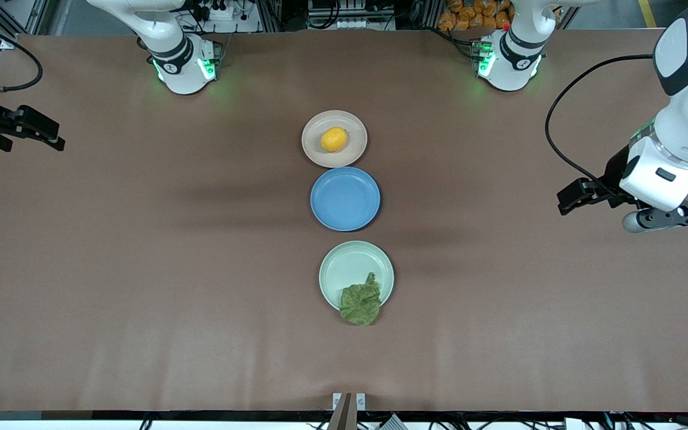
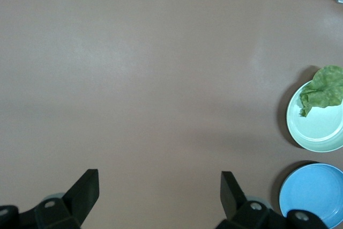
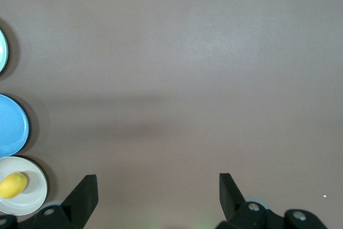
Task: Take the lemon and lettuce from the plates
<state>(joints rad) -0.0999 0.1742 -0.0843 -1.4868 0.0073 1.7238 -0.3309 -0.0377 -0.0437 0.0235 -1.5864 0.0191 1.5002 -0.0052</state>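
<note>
The lemon (image 1: 333,139) lies on the beige-pink plate (image 1: 314,149), the plate farthest from the front camera. The lettuce (image 1: 361,303) lies on the pale mint plate (image 1: 347,266), nearest the camera, and hangs over its near rim. My left gripper (image 1: 568,200) is open and empty over the left arm's end of the table. My right gripper (image 1: 51,136) is open and empty over the right arm's end. The left wrist view shows its open gripper (image 2: 159,178), the lettuce (image 2: 324,89) and the mint plate (image 2: 321,130). The right wrist view shows its open gripper (image 3: 158,182) and the lemon (image 3: 13,185).
An empty blue plate (image 1: 345,198) sits between the two plates, all three in a row down the table's middle. It shows in both wrist views (image 2: 313,194) (image 3: 10,124). Bare brown table lies between each gripper and the plates.
</note>
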